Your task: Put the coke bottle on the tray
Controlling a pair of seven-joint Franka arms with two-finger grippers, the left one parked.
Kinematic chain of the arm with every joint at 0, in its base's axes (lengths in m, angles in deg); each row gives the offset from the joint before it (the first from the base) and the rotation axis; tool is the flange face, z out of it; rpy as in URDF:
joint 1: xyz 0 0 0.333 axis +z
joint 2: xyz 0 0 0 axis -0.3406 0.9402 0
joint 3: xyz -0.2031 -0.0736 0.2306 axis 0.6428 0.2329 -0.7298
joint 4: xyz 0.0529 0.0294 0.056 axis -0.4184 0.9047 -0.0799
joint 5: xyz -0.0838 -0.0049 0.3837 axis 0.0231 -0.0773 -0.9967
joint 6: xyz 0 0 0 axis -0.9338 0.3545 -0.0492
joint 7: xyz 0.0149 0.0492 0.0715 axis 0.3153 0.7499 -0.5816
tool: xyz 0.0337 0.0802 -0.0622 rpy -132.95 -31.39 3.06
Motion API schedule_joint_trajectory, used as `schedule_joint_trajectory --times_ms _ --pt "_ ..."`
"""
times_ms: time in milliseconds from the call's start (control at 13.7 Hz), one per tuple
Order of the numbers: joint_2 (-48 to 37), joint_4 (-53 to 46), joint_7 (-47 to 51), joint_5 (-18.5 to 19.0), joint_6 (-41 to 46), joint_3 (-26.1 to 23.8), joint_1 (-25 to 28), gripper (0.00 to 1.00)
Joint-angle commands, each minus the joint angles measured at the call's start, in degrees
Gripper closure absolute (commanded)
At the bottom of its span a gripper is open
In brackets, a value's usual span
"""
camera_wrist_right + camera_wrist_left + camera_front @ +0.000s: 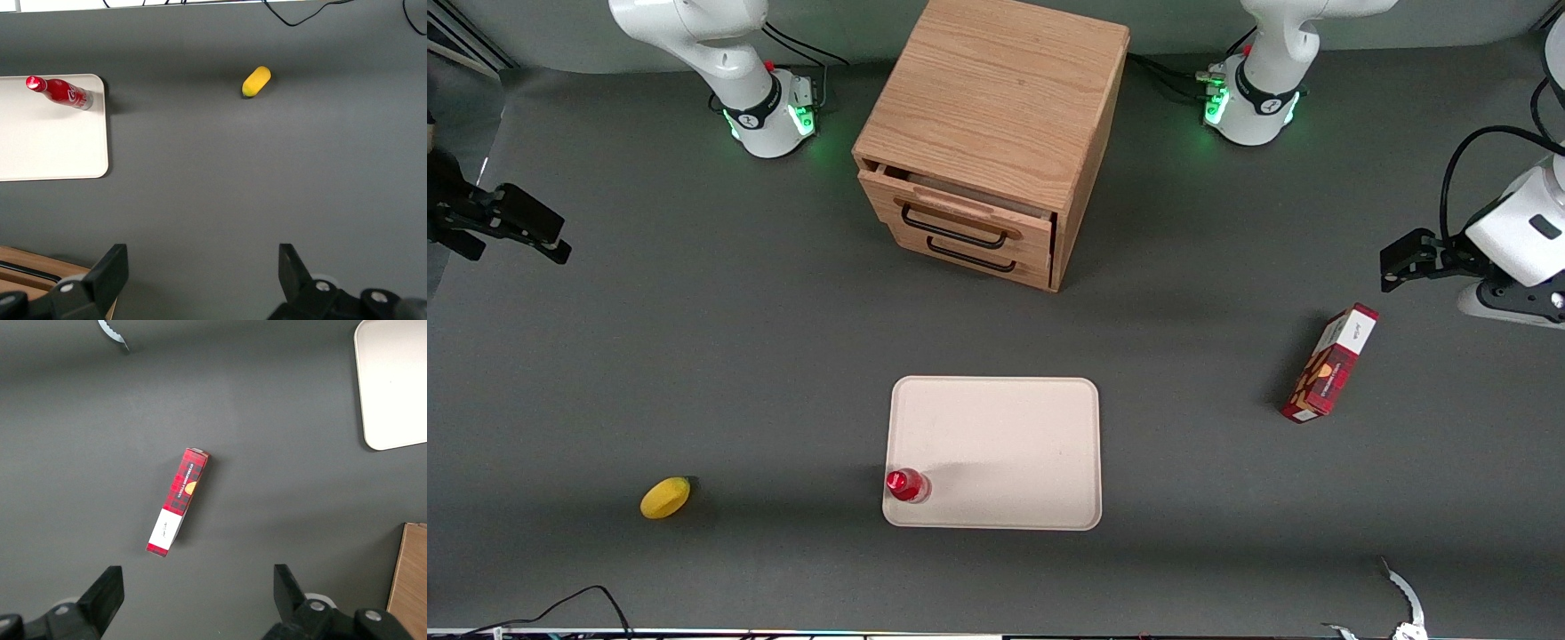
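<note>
Front view: the coke bottle [907, 484] stands upright on the tray [1005, 444], long axis vertical and red cap pointing up, in the tray corner nearest the camera on the working arm's side, just inside the low rim. The tray carries nothing else and lies flat on the dark grey worktop [765, 356]. A wooden drawer cabinet [991, 133] stands farther from the camera than the tray, its top drawer [960, 218] slightly open. A yellow lemon [665, 497] lies toward the working arm's end of the worktop, and a red carton [1329, 363] toward the parked arm's end. The gripper [511, 222] hangs above the working arm's end, well apart from the tray, empty. Right wrist view: the gripper [200, 273] has its jaws apart, holding nothing, above bare worktop; the bottle stands on the tray corner, and the lemon lies apart. Left wrist view: the carton lies flat on the worktop, one tray corner visible.
</note>
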Motion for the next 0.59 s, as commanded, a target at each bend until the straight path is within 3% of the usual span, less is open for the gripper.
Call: schedule_joint_trajectory --times_ms 0,220,512 --pt "-0.98 4.35 -0.76 -1.99 -3.17 -0.37 0.55 0.0" --pt "-4.31 12.87 -0.66 -2.79 -9.67 -0.55 0.81 0.0" --pt "-3.8 12.81 -0.75 -2.79 -9.51 -0.64 0.29 0.0"
